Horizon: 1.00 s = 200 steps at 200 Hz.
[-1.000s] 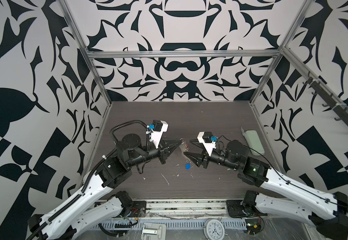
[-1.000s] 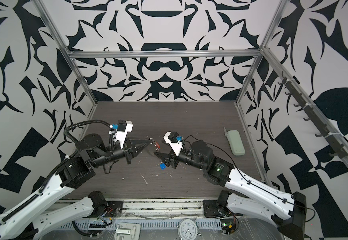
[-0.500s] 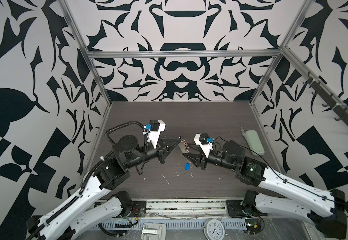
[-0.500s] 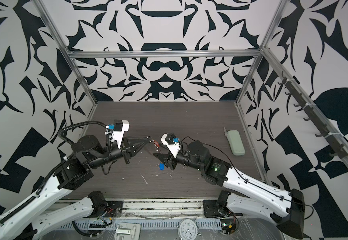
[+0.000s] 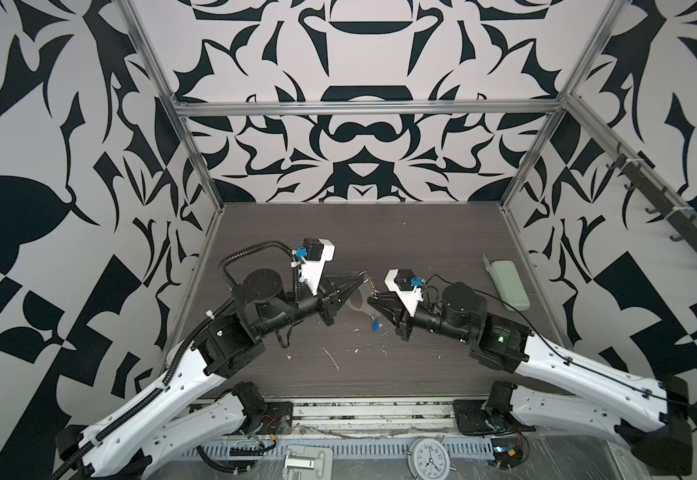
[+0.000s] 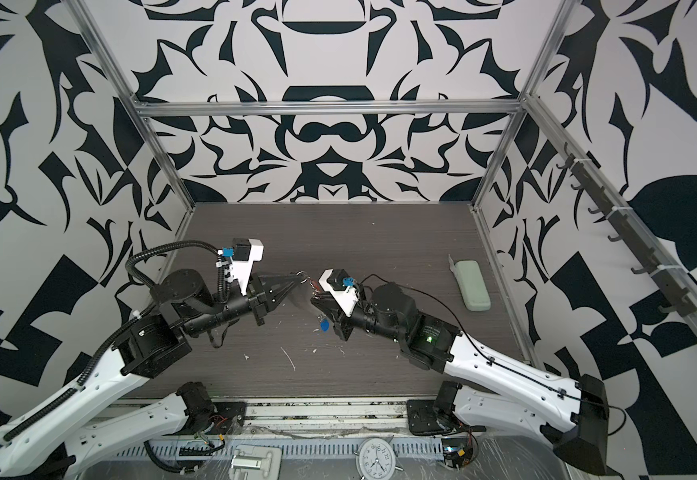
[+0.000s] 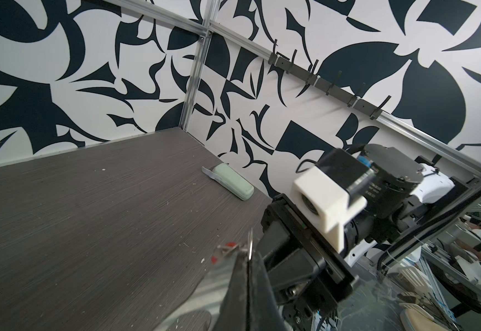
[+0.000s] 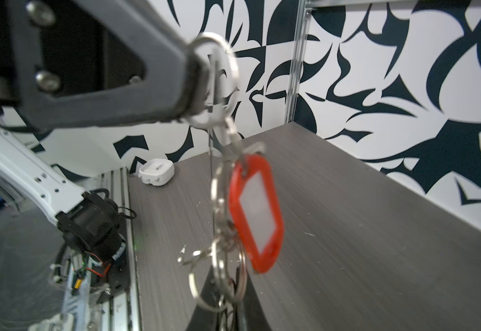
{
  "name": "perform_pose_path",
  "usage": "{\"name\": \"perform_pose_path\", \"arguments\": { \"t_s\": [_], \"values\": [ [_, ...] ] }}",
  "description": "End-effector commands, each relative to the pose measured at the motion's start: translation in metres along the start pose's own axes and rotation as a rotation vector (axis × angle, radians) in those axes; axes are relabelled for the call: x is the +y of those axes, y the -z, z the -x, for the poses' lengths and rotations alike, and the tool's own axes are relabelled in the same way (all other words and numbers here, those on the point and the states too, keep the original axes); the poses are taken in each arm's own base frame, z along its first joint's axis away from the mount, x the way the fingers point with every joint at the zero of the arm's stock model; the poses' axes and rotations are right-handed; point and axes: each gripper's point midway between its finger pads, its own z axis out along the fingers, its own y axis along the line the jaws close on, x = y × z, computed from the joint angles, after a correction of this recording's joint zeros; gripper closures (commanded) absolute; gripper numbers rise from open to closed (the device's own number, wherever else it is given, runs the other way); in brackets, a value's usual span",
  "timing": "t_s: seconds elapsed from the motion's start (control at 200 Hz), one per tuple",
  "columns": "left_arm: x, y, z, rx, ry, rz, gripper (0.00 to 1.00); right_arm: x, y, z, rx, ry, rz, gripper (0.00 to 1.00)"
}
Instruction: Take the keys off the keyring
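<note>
The keyring hangs in the air between the two arms. My left gripper [image 5: 361,275] is shut on its pale D-shaped loop [image 8: 217,77], whose ring edge [image 7: 250,243] sticks out past the tips. The chain of silver rings [image 8: 219,200] drops from the loop with the red tag [image 8: 256,212] beside it. My right gripper [image 5: 374,300] is shut on the chain's lower rings [image 8: 222,275]. The blue tag [image 5: 375,324] dangles under the right gripper in both top views [image 6: 325,326]. The keys' own metal is too blurred to pick out among the rings.
A pale-green oblong case [image 5: 509,284] lies by the right wall, also seen from the left wrist [image 7: 233,182]. A small white box [image 8: 156,172] sits at the table's left edge. White scraps [image 5: 332,357] dot the dark tabletop. A clock [image 5: 428,453] lies in front of the table.
The right gripper has moved in toward the hanging chain and shut its jaws on it. The left gripper has kept its hold on the loop and shifted slightly away.
</note>
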Motion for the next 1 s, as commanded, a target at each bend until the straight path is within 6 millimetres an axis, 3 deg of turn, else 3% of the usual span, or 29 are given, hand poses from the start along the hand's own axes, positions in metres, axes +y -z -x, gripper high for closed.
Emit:
{"name": "perform_pose_path", "arguments": {
  "t_s": [0.0, 0.995],
  "values": [
    [-0.004, 0.004, 0.014, -0.046, 0.0, 0.01, 1.0, -0.004, 0.006, 0.023, -0.058, 0.01, -0.035, 0.98],
    [0.034, -0.009, 0.006, 0.068, 0.119, 0.29, 1.0, -0.016, 0.009, 0.034, -0.002, 0.16, -0.256, 1.0]
  ]
}}
